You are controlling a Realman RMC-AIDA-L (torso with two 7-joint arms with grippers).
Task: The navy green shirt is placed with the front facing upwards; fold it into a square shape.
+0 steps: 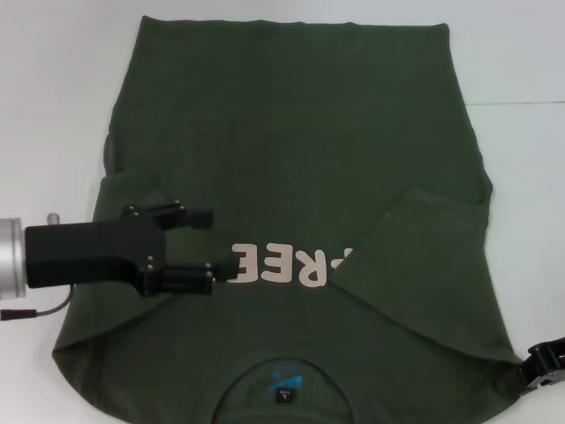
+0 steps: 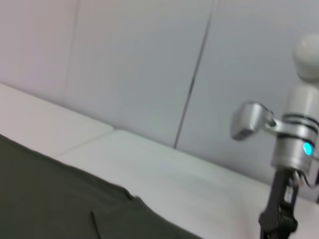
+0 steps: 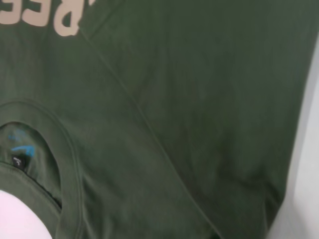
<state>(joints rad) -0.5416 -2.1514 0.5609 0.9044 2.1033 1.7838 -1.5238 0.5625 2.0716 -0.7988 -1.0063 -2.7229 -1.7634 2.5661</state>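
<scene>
The dark green shirt point(image 1: 300, 132) lies flat on the white table, front up, collar nearest me and hem at the far end. Cream lettering point(image 1: 282, 263) crosses the chest, and a blue-marked neck label point(image 1: 284, 389) shows inside the collar. The right sleeve point(image 1: 415, 247) is folded inward over the end of the lettering. My left gripper point(image 1: 212, 247) hovers open over the shirt's left chest beside the lettering, holding nothing. My right gripper point(image 1: 547, 364) sits at the shirt's right shoulder edge, mostly out of frame. The right wrist view shows the shirt point(image 3: 199, 99), lettering point(image 3: 65, 17) and label point(image 3: 20, 157).
The white table point(image 1: 53, 88) extends past the shirt on both sides. In the left wrist view, a grey wall stands behind the table's far side, and the right arm point(image 2: 291, 144) rises at the edge of the picture.
</scene>
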